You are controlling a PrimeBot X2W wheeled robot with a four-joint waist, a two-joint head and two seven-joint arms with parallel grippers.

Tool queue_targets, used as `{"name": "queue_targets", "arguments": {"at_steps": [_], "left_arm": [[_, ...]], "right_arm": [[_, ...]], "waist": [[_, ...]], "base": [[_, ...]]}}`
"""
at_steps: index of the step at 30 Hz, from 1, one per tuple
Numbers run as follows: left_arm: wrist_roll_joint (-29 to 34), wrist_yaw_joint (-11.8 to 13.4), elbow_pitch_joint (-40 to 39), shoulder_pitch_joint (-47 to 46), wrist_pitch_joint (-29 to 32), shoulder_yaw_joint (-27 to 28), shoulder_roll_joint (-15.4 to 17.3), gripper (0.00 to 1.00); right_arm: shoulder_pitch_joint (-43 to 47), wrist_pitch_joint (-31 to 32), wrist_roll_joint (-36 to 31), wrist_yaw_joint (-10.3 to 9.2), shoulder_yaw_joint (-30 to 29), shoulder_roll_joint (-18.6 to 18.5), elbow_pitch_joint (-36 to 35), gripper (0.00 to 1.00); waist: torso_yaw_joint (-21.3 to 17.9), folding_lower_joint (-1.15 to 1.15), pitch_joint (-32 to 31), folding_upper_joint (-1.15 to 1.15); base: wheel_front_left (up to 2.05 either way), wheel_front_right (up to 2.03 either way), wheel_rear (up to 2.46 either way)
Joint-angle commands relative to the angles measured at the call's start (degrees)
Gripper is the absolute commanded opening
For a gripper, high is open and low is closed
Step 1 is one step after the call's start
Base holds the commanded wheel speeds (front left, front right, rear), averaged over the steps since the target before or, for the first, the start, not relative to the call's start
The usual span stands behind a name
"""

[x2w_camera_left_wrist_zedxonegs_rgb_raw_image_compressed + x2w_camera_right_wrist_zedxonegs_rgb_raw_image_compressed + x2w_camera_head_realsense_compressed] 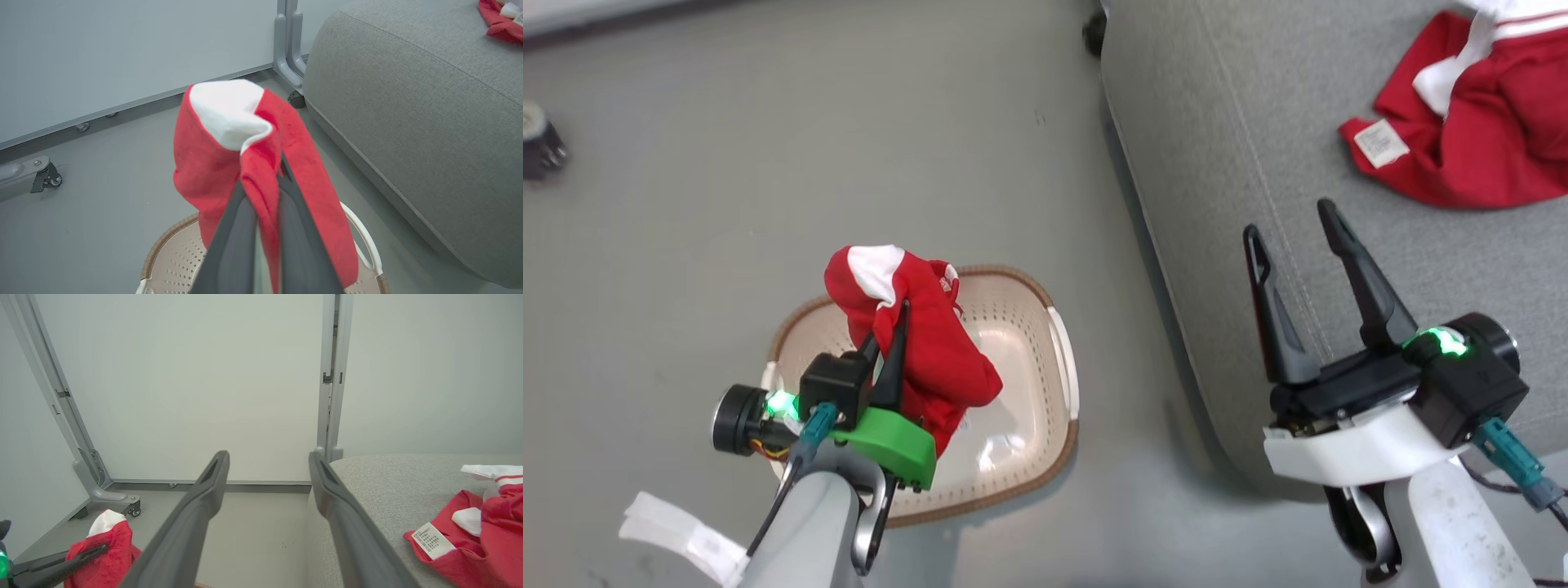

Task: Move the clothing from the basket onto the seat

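1. While the left hand [890, 327] pinches one red garment [935, 359] tight between its fingers, the cloth hangs bunched over the basket [1063, 351].
2. The basket sits on the floor [686, 245], just left of the seat [1217, 163].
3. Right hand [1289, 219] hovers over the seat's near edge, fingers spread wide, nothing in them!
4. Second red garment [1478, 139], white label showing, lies on the seat, far right.

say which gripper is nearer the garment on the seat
Right. The right gripper hangs open over the seat, near that garment; the left gripper is off above the basket.
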Motion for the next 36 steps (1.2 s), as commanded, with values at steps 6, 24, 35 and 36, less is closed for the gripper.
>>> {"name": "queue_targets", "arguments": {"at_steps": [6, 24, 35, 36], "left_arm": [[0.55, -0.62, -7.4, 5.56, -0.2, 1.85, -0.65, 0.0], [1.73, -2.56, -22.98, 9.34, -0.19, 1.01, -1.35, 0.0], [0.34, -5.23, -24.66, 6.24, -0.2, -6.57, -1.59, 0.0], [0.42, -5.43, -24.83, 6.02, -0.2, -7.46, -1.59, 0.0]], "right_arm": [[5.53, -0.15, 0.77, -0.08, 1.41, -0.44, 2.0, 1.0], [10.26, -0.15, 1.74, -0.08, 4.69, 0.34, 3.35, 1.0], [8.14, -0.15, 6.44, -0.07, 10.81, -2.31, 1.98, 1.0], [7.8, -0.16, 6.68, -0.08, 11.37, -2.66, 1.84, 1.0]], "waist": [[1.94, 0.0, -15.98, 0.0], [-0.5, 0.0, -21.55, 0.0], [0.22, 0.0, -20.92, 0.0], [0.28, 0.0, -20.83, 0.0]], "base": [[0.0, 0.0, 0.0], [0.0, 0.0, 0.0], [0.0, 0.0, 0.0], [0.0, 0.0, 0.0]]}}
